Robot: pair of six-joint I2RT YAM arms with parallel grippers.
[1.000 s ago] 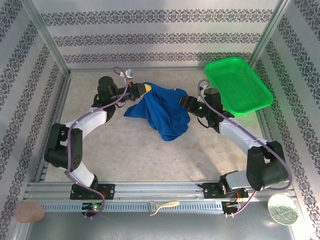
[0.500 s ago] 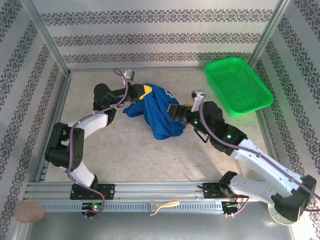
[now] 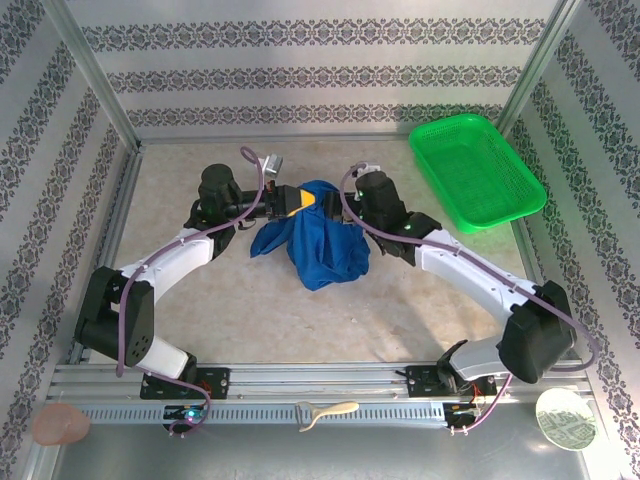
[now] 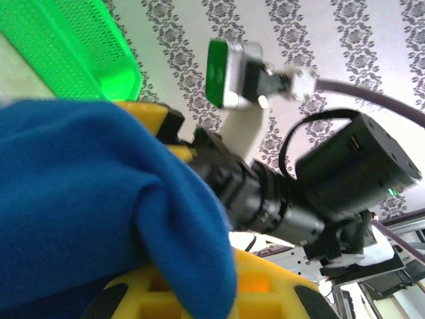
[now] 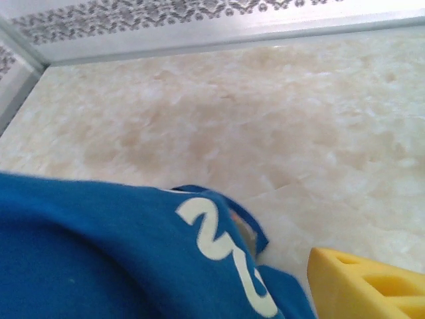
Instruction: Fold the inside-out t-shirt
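Top external: royal-blue soft cotton t-shirt [image 3: 322, 243] bunched up, held over ctr of beige table [image 3: 250, 300]. Left gripper [image 3: 288, 200] clamped on its top edge. Right gripper [image 3: 345, 203] alongside, jaws part open. No fold yet, prob. early stage.

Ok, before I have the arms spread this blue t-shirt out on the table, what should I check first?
1. Grip of the left claw on the t-shirt: ok, blue cloth is pinched between its yellow fingers.
2. Grip of the right claw: not ok. One yellow finger sits beside the cloth in the right wrist view, and the jaws are part open.
3. Shirt lying flat: not ok, it hangs bunched from the left claw over mid-table.
4. The green basket is apart from the shirt: ok, it sits at the far right corner, not touching.
5. Room to spread: ok, bare tabletop shows in front of the shirt.
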